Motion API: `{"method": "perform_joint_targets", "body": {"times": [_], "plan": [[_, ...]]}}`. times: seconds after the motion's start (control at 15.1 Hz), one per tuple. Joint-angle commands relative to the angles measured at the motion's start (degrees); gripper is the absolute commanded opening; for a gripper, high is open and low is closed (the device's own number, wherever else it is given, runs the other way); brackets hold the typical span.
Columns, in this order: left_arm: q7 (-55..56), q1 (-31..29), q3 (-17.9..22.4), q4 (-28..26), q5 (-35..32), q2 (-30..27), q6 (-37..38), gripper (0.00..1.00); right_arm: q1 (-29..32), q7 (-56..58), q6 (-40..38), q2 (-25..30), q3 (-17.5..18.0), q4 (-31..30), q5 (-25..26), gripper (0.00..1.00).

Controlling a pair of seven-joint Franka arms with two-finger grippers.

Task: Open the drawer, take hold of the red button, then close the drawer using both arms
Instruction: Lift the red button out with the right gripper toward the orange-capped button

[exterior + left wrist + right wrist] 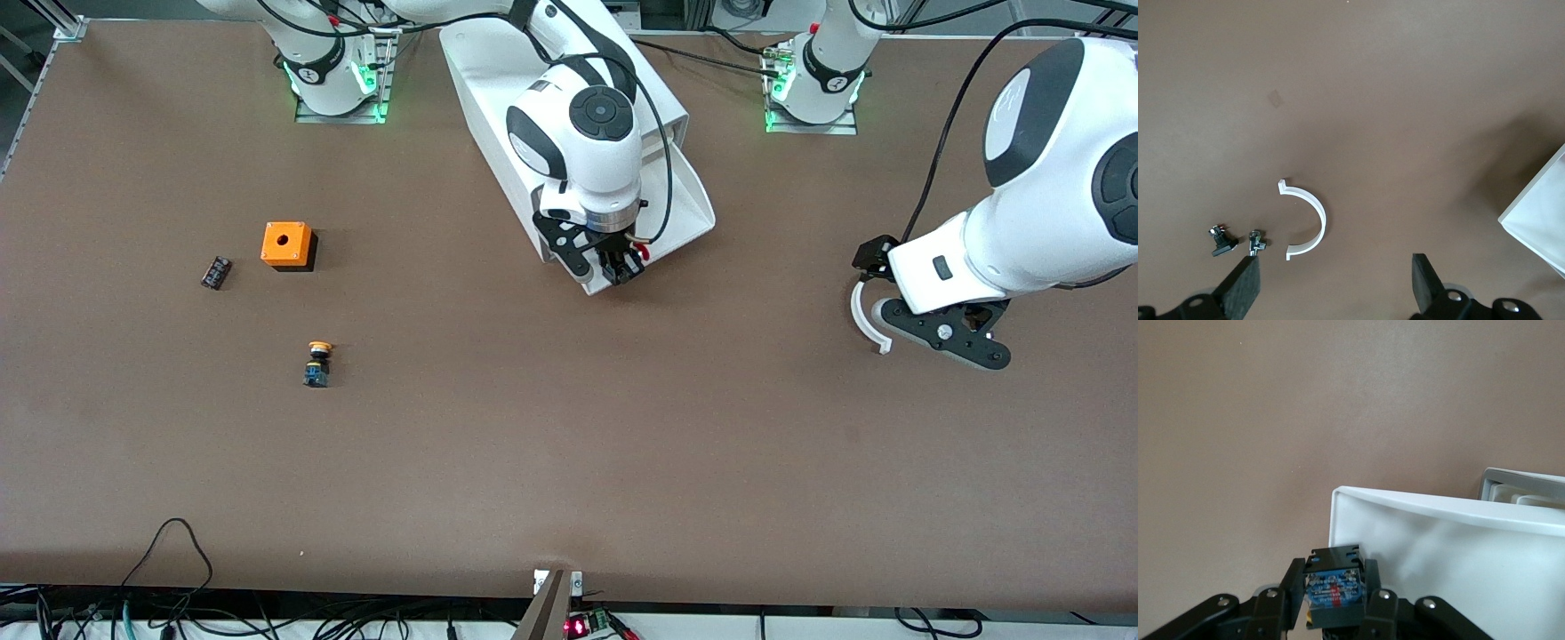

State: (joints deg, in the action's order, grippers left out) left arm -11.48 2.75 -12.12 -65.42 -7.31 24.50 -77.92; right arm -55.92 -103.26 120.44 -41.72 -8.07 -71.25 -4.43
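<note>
A small black part [216,272] lies toward the right arm's end of the table, with an orange box [287,244] beside it and a yellow-capped button [317,363] nearer the front camera. At mid-table the drawer [685,200] stands pulled out of the white cabinet [498,80], and the right gripper [620,267] hangs over its front edge, clenched on the button [1333,592], whose blue base shows small at the bottom of the right wrist view. The button looks light, rigid and hard-bodied, so a grip across the flat sides of its black body should hold better than one on the rounded cap. Its red cap is barely visible in the front view, and the arm covers most of the drawer's inside. The left gripper [1335,287] waits with fingers spread wide over bare table, above a white curved piece [1308,220] and two tiny dark parts [1238,241]
</note>
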Motion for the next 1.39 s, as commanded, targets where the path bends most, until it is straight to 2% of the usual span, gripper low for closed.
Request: {"method": "perform_joint_targets", "body": {"times": [0.0,0.13,0.33,0.46,0.73,0.86,1.0,1.19,1.33], "plan": [[3.6,-0.3,-0.1,1.8,1.4,0.6,0.6,1.00,-0.6,0.2,0.2,2.1,-0.4,-1.8,0.9,0.00],[10.7,-0.5,-0.1,1.5,3.2,0.3,0.8,1.00,-0.5,0.4,0.2,3.4,-0.5,-1.5,0.8,0.00],[15.1,-0.6,-0.1,0.4,5.2,-0.3,1.0,1.00,0.1,3.8,-1.3,6.1,-0.7,-1.4,0.3,0.00],[18.3,-0.5,-0.3,0.0,5.2,-0.6,1.0,1.00,1.7,9.5,-4.1,7.7,-0.8,-1.3,-0.1,0.00],[27.3,-0.5,-0.5,-4.4,5.2,-2.7,-0.6,1.00,7.0,24.2,-7.1,9.5,-0.8,-1.3,-1.8,0.00],[29.9,0.1,-0.7,-6.6,5.4,-2.9,-4.1,1.00,10.7,33.7,-10.4,10.0,-0.8,-1.4,-2.5,0.00],[31.4,0.5,-1.3,-9.8,5.5,-2.9,-11.2,1.00,14.6,43.7,-12.9,10.0,-0.8,-1.8,-2.6,0.00],[41.1,0.5,-4.8,-15.9,5.3,-2.9,-19.8,1.00,19.1,56.0,-13.8,10.1,-1.2,-3.0,-2.6,0.00],[49.4,0.7,-7.9,-21.0,4.7,-2.9,-25.2,1.00,20.1,66.0,-13.5,10.1,-3.3,-5.6,-2.3,0.00]]}}
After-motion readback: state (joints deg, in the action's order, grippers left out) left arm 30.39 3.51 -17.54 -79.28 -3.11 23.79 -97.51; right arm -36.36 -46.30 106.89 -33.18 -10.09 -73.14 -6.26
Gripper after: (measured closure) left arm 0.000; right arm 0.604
